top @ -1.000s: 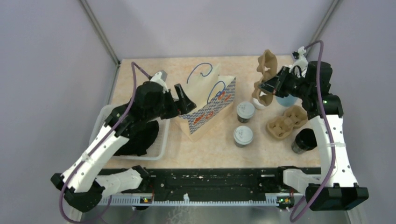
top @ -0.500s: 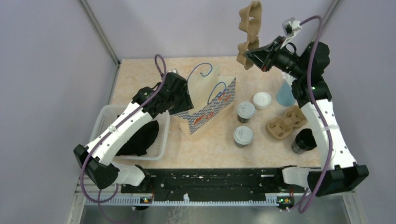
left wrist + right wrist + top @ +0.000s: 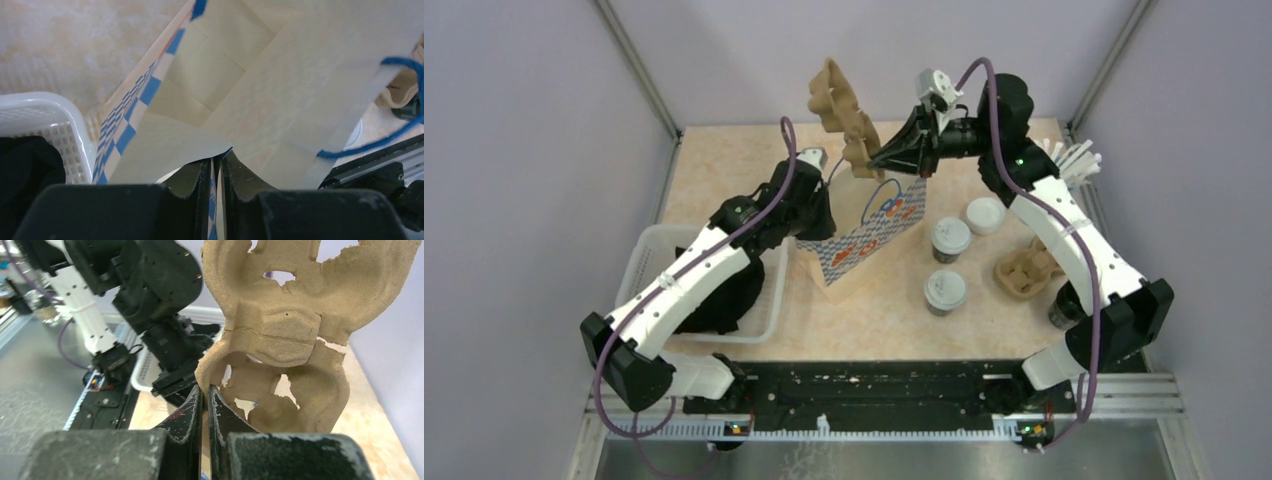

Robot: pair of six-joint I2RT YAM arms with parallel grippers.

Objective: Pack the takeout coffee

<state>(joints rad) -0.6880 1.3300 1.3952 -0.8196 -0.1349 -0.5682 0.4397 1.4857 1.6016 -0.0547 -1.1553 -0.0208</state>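
Two takeout coffee cups with pale lids stand on the table right of the bag, one further back (image 3: 950, 238) and one nearer (image 3: 944, 290). A paper bag (image 3: 869, 235) with a blue check pattern stands open beside them. My left gripper (image 3: 819, 215) is shut on the bag's left rim; in the left wrist view the paper edge sits pinched between the jaws of that gripper (image 3: 215, 162). My right gripper (image 3: 876, 160) is shut on the edge of a brown pulp cup carrier (image 3: 839, 110), held up in the air over the bag. The right wrist view has the carrier (image 3: 290, 330) upright above the right gripper (image 3: 205, 392).
A second pulp carrier (image 3: 1024, 270) lies at the right, a loose white lid (image 3: 985, 214) behind the cups, and a black lidless cup (image 3: 1064, 305) partly behind my right arm. A white basket (image 3: 649, 250) with dark cloth sits at the left. The bag's blue handle (image 3: 395, 100) hangs at the right.
My right arm raised the pulp carrier a little higher and swung it left over the bag. My left gripper moved onto the bag's rim and closed on it.
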